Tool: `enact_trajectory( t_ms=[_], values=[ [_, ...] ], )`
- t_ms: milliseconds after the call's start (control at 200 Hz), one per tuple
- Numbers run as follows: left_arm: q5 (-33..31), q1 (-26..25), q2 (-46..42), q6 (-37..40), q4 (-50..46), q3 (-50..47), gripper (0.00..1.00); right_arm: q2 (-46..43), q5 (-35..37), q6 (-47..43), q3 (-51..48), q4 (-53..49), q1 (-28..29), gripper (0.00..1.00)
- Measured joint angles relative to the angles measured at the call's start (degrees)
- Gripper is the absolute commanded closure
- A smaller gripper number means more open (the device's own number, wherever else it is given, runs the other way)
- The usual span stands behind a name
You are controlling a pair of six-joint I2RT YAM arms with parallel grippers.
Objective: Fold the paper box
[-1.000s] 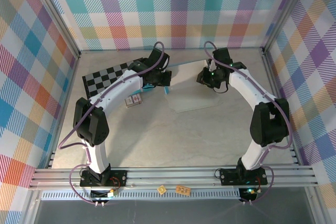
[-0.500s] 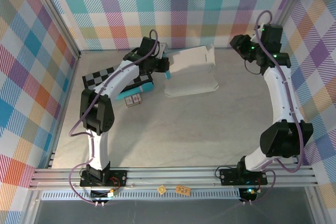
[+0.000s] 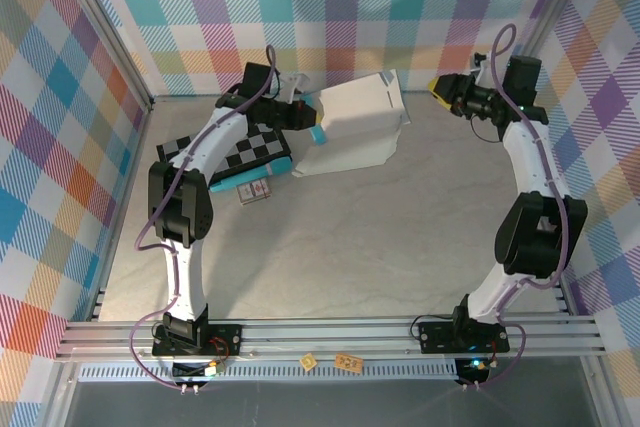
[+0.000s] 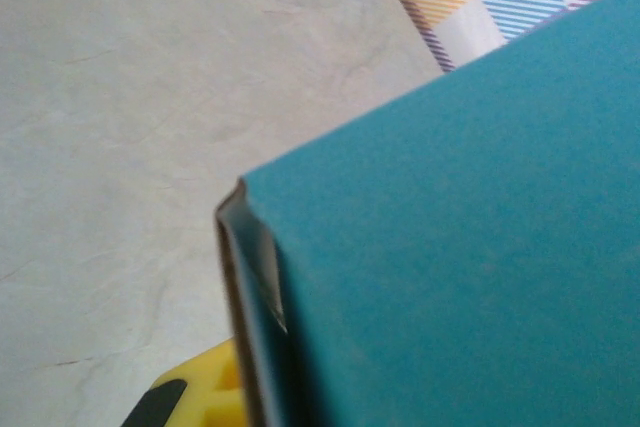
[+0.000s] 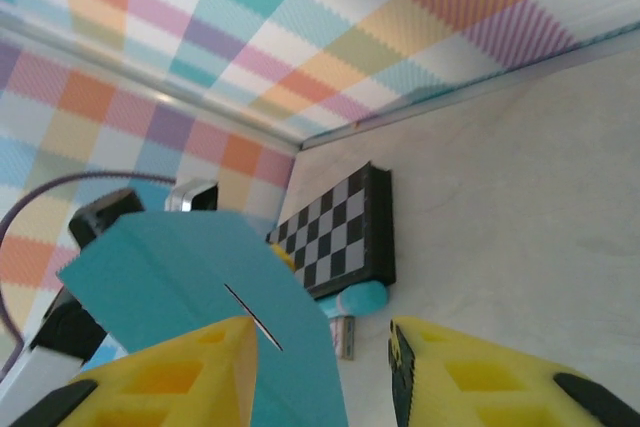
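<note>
The left pincer (image 3: 308,117) is gripping the left edge of the paper box (image 3: 355,119). It is holding the box tilted up off the bench (image 3: 330,247) near the far edge, whitish face showing. The right pincer (image 3: 440,90) is hovering partly open near the box's right side, apart from it. The checkered board (image 3: 235,152) is lying toward the far left corner.

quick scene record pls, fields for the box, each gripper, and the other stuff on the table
paper box: raised at a tilt, whitish inner face toward the top camera, turquoise outer face toward the wrist cameras
left gripper: at the box's left edge, closed on it
right gripper: open, holding nothing, apart from the box on its right
checkered board: left of the box, under the left arm
small card: flat on the table, just in front of the board
</note>
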Motion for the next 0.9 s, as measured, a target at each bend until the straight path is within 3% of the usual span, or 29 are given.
enact_trajectory(
  t_ms=[325, 900],
  values=[
    [3.23, 0.0, 0.09, -2.34, 2.34, -1.73, 1.0, 0.57, -6.32, -5.75, 1.22, -0.85, 5.25, 0.66],
    [3.17, -0.11, 0.09, -4.96, 4.39, -2.54, 1.0, 0.85, -4.28, -11.06, 5.31, -6.64, 7.61, 0.66]
  ],
)
